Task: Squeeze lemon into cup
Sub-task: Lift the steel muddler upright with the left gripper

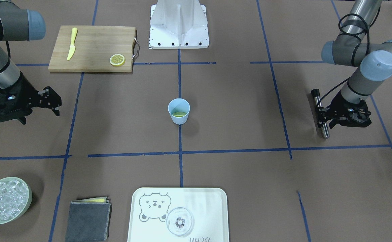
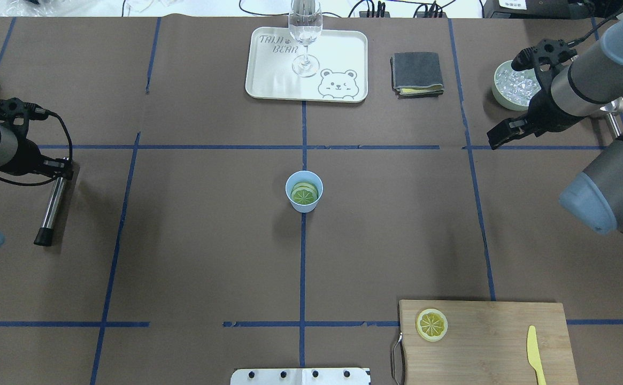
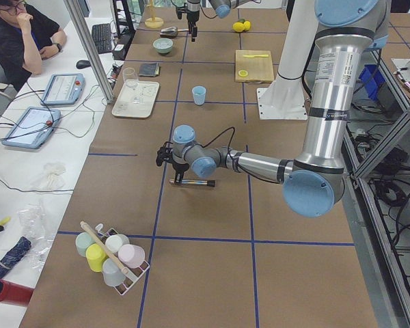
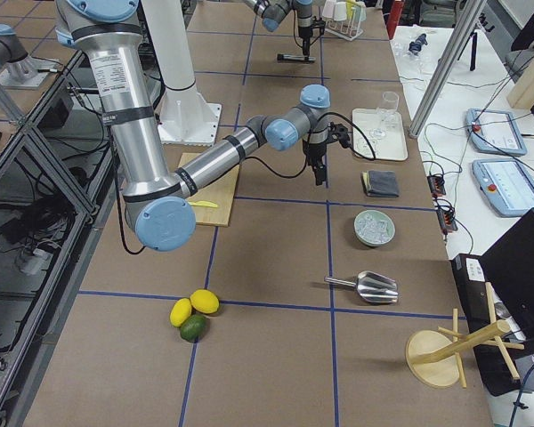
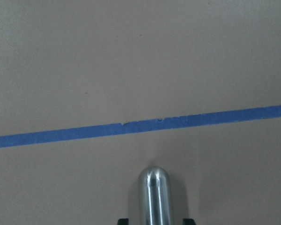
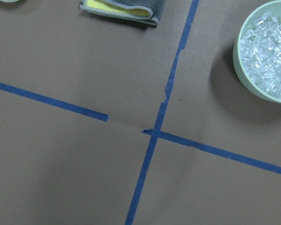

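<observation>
Blue tape lines [image 2: 236,147] grid the brown table [image 2: 193,240] before me. The cup [image 1: 179,120] is light blue, the slices [image 2: 305,195] inside it greenish yellow. The lemon [image 2: 432,324], pale with a yellow rind, lies on a tan board [image 2: 493,342] beside a yellow knife [image 2: 535,350]. A grey bear [image 2: 338,84] marks the cream tray [image 2: 268,80]. My arms [image 1: 359,82] are grey with pale blue caps.
</observation>
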Robot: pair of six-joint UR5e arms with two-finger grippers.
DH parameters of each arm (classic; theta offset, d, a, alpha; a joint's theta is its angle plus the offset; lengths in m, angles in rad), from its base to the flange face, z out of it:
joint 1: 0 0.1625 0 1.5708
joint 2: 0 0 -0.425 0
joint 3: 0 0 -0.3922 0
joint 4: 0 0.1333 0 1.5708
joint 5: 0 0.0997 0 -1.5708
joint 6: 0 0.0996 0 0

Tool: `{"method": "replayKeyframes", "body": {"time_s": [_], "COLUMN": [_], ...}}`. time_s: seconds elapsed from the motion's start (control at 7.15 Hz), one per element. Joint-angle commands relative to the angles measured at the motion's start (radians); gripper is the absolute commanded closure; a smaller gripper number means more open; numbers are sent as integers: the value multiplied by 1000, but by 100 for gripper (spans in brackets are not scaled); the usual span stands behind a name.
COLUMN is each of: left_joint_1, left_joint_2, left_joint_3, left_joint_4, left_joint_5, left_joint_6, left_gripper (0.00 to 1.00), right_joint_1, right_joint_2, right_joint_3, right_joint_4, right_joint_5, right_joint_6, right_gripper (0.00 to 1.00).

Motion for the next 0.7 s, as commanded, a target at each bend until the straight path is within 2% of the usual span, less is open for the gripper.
{"method": "replayKeyframes", "body": {"time_s": [0.0, 0.56], "left_joint_1": [4, 6], "left_joint_2": [0, 0], "left_joint_3": [1, 7], "left_joint_4": [0, 0], "left_joint_5": [0, 0], "left_joint_6": [0, 3], "left_gripper": [51, 54], "right_joint_1": [0, 0], "right_joint_2": [2, -1], "right_joint_3": [2, 5], "right_joint_4": [-1, -1], "right_joint_5": [2, 0], "right_joint_6": [0, 2], "right_gripper": [0, 0]}}
